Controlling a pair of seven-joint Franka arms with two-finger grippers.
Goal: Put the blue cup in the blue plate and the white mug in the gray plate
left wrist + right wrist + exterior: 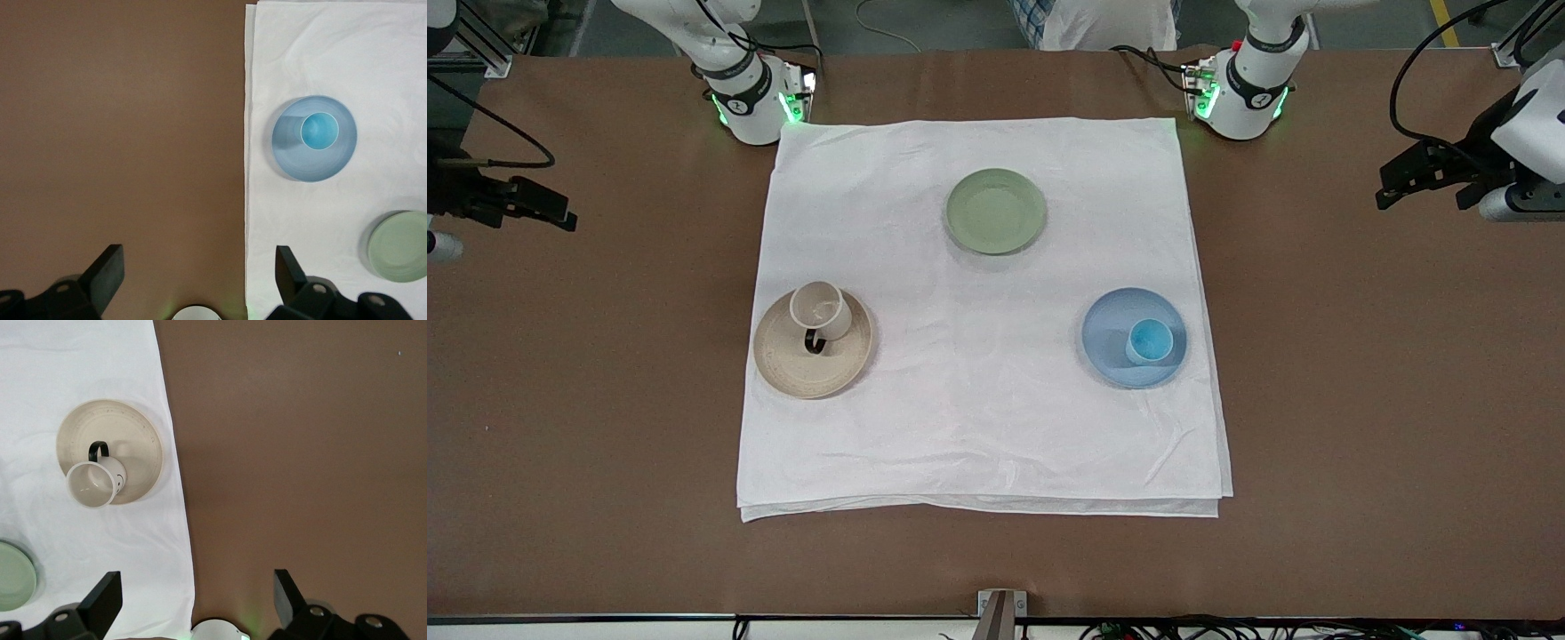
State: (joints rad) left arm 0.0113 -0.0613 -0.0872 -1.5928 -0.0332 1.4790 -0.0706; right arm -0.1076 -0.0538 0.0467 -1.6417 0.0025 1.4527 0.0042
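The blue cup (1149, 341) stands upright in the blue plate (1107, 331), toward the left arm's end of the white cloth. The white mug (819, 309) sits on the gray plate (809, 372), toward the right arm's end, with its dark handle facing the front camera. My left gripper (1392, 185) is open and empty, up over bare table off the cloth's edge. My right gripper (551, 210) is open and empty over bare table at the other end. The left wrist view shows the cup (318, 130) in the blue plate (293, 152). The right wrist view shows the mug (93, 483) on the gray plate (127, 430).
A pale green plate (996, 211) lies empty on the white cloth (978, 409), farther from the front camera than the other two plates. The two arm bases (751, 102) (1240, 93) stand just past the cloth's corners. Brown table surrounds the cloth.
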